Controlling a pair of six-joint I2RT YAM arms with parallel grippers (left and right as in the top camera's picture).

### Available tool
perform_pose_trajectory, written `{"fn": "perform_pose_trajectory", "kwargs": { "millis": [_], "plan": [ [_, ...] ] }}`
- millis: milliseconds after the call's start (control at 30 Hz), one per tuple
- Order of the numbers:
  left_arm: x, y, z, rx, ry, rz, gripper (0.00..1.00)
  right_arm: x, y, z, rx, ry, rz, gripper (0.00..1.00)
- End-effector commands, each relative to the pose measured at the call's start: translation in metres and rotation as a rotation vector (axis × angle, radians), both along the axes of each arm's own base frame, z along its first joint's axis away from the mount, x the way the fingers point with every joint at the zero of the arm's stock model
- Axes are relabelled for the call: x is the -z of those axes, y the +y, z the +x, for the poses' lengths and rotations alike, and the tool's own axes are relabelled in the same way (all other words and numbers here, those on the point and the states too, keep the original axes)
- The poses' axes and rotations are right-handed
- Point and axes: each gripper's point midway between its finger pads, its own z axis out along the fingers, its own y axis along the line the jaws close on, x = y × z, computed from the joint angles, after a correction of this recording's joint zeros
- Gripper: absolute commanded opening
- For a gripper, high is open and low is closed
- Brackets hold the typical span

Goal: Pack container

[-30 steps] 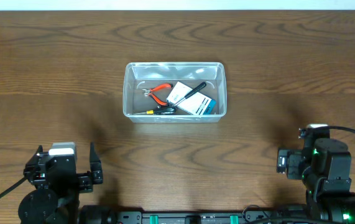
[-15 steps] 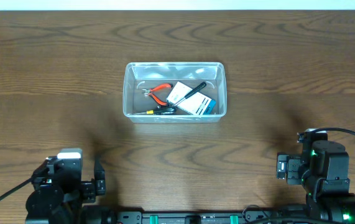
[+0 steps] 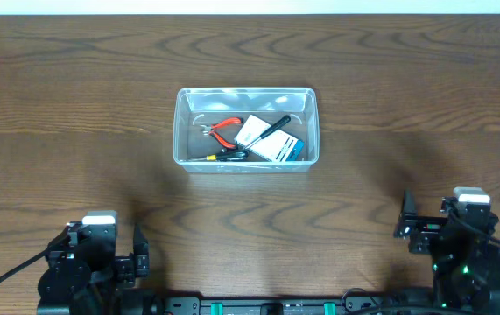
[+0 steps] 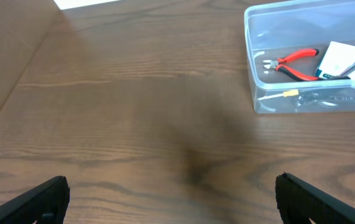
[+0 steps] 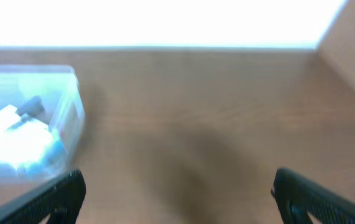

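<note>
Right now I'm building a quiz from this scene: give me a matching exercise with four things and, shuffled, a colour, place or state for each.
Things:
1 container
2 pliers
3 left gripper
4 right gripper

Matches:
A red handles, inside the tub
B open, on the left side
C clear plastic
D open, on the right side

Pairs: 1-C, 2-A, 3-B, 4-D

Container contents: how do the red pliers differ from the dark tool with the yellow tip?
The red pliers have red handles; the dark tool is black with a yellow tip. The pliers lie farther from the arms; the dark tool lies along the container's near wall. Both rest in the left half, tips pointing left.
</note>
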Motion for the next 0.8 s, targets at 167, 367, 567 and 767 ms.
{"fn": "perform_pose_trajectory", "kwargs": {
  "millis": [167,367,567,767],
  "plan": [
    [0.002,0.001,-0.001,-0.008,0.003,0.003,0.98,0.021,0.029,0.039,-0.154,-0.306,0.040,0.99],
    [0.002,0.001,-0.001,-0.008,0.003,0.003,0.98,0.042,0.029,0.042,-0.179,-0.347,-0.135,0.99],
    [0.002,0.001,-0.001,-0.008,0.003,0.003,0.98,0.093,0.024,0.044,-0.178,-0.183,-0.201,0.99],
    [0.002,0.001,-0.001,-0.008,0.003,0.003,0.98,0.092,0.020,0.044,-0.146,-0.184,-0.179,0.99]
  ]
}}
